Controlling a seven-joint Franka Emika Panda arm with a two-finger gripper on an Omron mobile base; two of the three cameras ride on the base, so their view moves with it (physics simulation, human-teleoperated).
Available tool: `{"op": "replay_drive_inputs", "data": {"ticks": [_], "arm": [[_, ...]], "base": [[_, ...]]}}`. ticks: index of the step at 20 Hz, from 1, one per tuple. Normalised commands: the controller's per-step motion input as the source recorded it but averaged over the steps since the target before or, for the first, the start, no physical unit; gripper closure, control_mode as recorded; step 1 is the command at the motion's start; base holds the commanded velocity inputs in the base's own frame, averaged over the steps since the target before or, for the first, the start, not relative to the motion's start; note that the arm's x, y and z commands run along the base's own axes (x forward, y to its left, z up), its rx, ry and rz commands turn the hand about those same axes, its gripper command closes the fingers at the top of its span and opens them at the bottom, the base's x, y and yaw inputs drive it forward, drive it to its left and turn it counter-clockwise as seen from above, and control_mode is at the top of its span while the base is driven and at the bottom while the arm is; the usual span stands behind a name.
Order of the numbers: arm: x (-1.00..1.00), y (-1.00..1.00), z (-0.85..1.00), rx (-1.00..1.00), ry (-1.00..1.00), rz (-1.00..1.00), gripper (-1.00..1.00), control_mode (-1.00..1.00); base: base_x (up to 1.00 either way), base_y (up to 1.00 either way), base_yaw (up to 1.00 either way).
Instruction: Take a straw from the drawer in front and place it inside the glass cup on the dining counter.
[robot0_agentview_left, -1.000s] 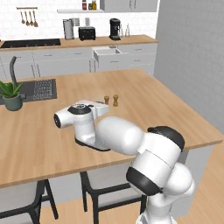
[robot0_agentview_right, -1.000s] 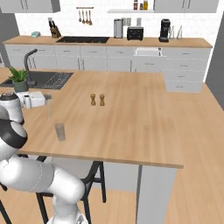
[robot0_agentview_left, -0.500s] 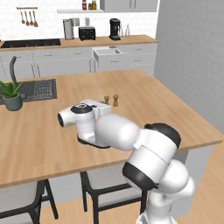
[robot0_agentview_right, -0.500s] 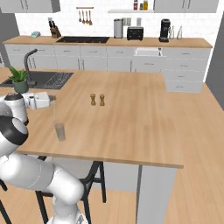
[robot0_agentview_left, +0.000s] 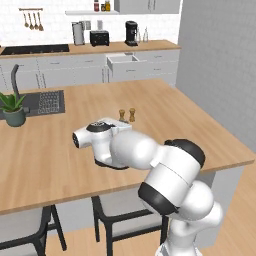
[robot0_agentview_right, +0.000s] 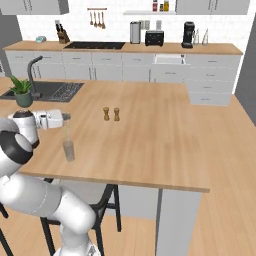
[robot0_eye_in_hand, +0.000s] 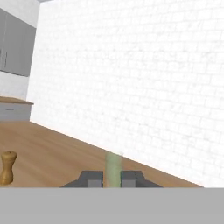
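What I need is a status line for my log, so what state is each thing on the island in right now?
Thin pale straight straw: upright, clamped between the fingers, lower end at the cup's mouth.
Small clear glass cup: upright on the light-wood dining counter, right under the straw.
Dark two-finger pincer: shut on the straw.
Two small brown wooden shakers: upright, side by side.

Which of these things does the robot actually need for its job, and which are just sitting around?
Part of the job: straw, held in the gripper; glass cup; dining counter.

Just lying about: wooden shakers; potted plant; toaster; coffee maker.
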Motion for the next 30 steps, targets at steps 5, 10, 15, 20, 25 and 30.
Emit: {"op": "replay_drive_inputs", "data": {"ticks": [5,10,15,20,25,30], "arm": [[0.07,-0.03,-0.23,0.0,-0.02,0.0,1.0,-1.0],[0.08,0.0,-0.03,0.0,-0.06,0.0,1.0,-1.0],[0.12,0.03,0.0,0.0,-0.07,0.0,1.0,-1.0],[-0.13,0.08,0.0,0.0,-0.09,0.0,1.0,-1.0],[-0.37,0.03,0.01,0.0,-0.11,-0.03,1.0,-1.0],[-0.06,0.0,0.06,-0.01,-0.11,-0.07,1.0,-1.0]], "base": [[0.0,0.0,0.0],[0.0,0.0,0.0],[0.0,0.0,0.0],[0.0,0.0,0.0],[0.0,0.0,0.0],[0.0,0.0,0.0]]}}
